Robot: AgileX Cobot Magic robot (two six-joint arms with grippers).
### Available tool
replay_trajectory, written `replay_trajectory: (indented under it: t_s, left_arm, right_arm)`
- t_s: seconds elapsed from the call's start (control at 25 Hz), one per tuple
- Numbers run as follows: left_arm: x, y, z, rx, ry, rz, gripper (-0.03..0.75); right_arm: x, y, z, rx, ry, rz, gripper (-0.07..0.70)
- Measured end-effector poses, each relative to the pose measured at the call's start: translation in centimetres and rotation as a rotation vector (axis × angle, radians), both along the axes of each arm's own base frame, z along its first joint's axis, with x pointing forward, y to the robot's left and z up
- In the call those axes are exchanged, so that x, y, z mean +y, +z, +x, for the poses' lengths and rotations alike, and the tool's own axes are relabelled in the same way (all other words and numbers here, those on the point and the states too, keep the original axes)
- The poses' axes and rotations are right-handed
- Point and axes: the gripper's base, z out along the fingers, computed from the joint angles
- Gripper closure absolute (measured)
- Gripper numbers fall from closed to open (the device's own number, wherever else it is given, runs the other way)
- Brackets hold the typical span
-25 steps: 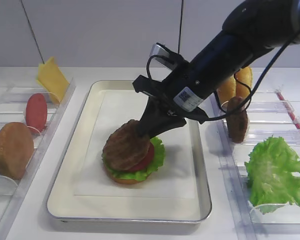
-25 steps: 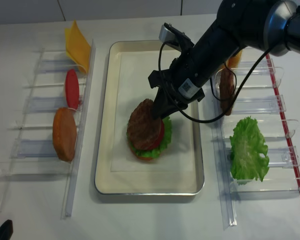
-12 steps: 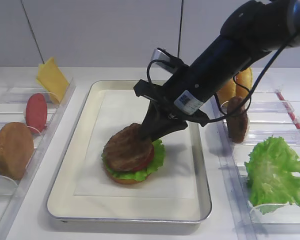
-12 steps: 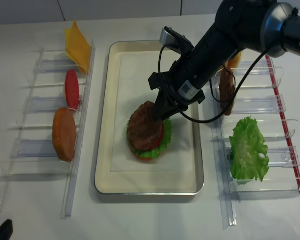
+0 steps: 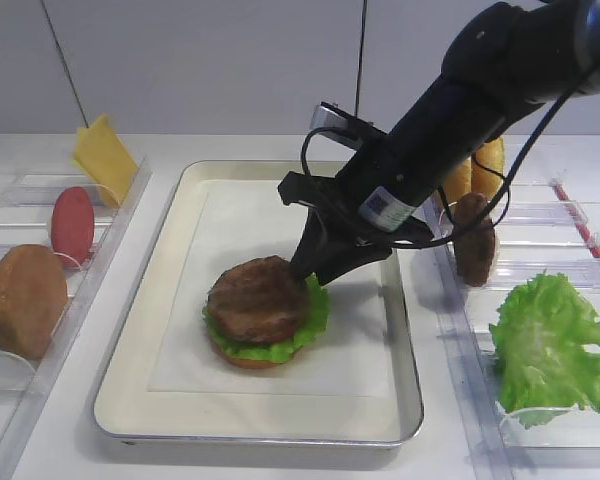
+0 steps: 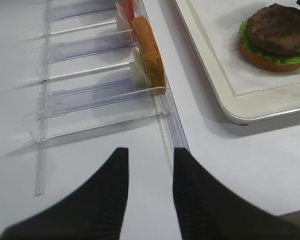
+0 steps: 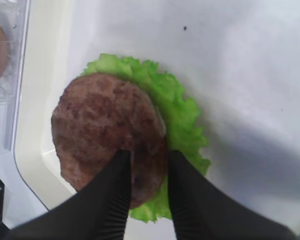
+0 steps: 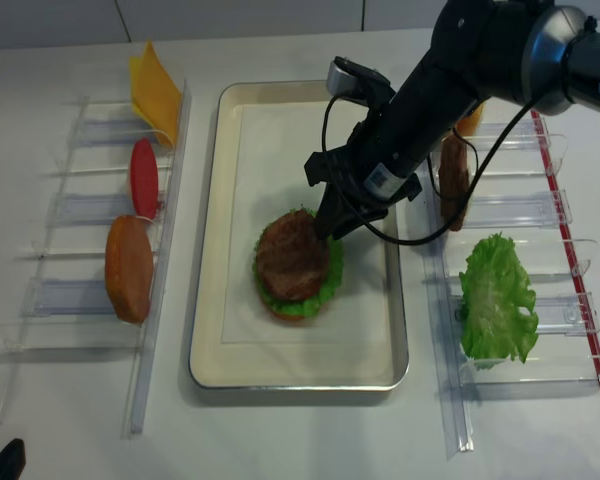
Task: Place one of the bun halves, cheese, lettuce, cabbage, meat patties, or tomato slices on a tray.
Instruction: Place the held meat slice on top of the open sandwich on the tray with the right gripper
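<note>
1. My right gripper [image 7: 144, 172] sits at the patty's far right edge. In the right wrist view its two fingers stand slightly apart, with a strip of meat showing between them. I cannot tell whether they pinch the patty or merely rest against it.
2. The meat patty [image 5: 257, 299] lies flat on top of the stack, near the middle of the tray [image 5: 140, 330]. From my gripper it spreads toward 10 o'clock in the wrist view.
3. Under it a frill of lettuce [image 7: 177, 107] shows around the edge, and the left wrist view shows a bun half [image 6: 267, 61] at the bottom.
4. On the desk to the right of the tray, clear bins hold a second patty [image 5: 474, 240] standing on edge, a lettuce leaf [image 5: 551, 345] and a bun [image 5: 488, 157].
5. At 9 o'clock of the tray the left bins hold a bun half [image 5: 25, 298], a tomato slice [image 5: 72, 222] and a cheese slice [image 5: 105, 156].
6. My left gripper [image 6: 147, 190] hangs over bare desk with its fingers apart and nothing between them.
7. I judge this placement nearly done: the patty is down, and what remains is to let go fully and lift clear without dragging it.
</note>
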Motion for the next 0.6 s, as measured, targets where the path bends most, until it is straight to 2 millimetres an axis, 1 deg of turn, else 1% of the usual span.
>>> replay_trajectory:
  t_s: [0.2, 0.32, 0.4, 0.6]
  left_arm:
    - [0.0, 0.0, 0.0, 0.000, 0.000, 0.000, 0.512]
    - [0.0, 0.0, 0.0, 0.000, 0.000, 0.000, 0.512]
    - [0.0, 0.0, 0.0, 0.000, 0.000, 0.000, 0.512]
    - [0.0, 0.0, 0.0, 0.000, 0.000, 0.000, 0.512]
  right_arm:
    - [-0.1, 0.0, 0.0, -0.006, 0.000, -0.008, 0.300]
    - [-0.2, 0.5, 0.5, -0.022, 0.003, -0.047, 0.272]
    - [-0.5, 1.3, 0.9, -0.032, 0.013, -0.101, 0.265]
    - [-1.3, 4.6, 1.7, -0.047, 0.012, -0.241, 0.264]
